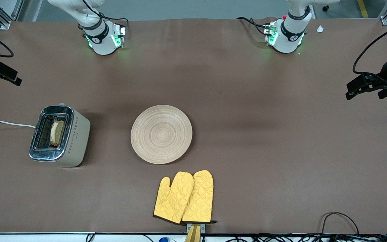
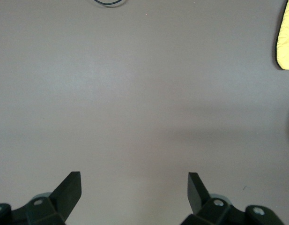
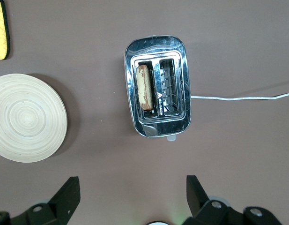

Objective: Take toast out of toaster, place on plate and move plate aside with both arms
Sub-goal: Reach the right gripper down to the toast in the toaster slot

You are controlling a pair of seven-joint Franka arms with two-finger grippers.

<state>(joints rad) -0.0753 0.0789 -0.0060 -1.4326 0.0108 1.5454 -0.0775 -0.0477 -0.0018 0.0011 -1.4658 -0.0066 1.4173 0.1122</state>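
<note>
- The toast [image 1: 57, 133] stands upright in the toaster [image 1: 59, 136], in the slot nearer the plate [image 1: 161, 134]; its top edge pokes above the chrome, which leaves something for fingers to pinch.
- The toaster sits at the middle-left of the front view, toward the right arm's end of the table, with its white cord [image 1: 5, 123] running off the frame's left edge.
- The plate lies bare at the centre of the front view, beside the toaster and apart from it, probably so the slice has a short trip.
- A pair of yellow oven mitts [image 1: 184, 197] lies lower in the frame than the plate, nearer the front camera.
- The right gripper [image 3: 130, 190] hangs high over the toaster, jaws spread wide and holding nothing.
- The left gripper [image 2: 135, 185] hovers over bare tablecloth [image 2: 135, 93] at the left arm's end, equally wide and empty; this arm appears to wait.
- No step of the task looks done yet.
</note>
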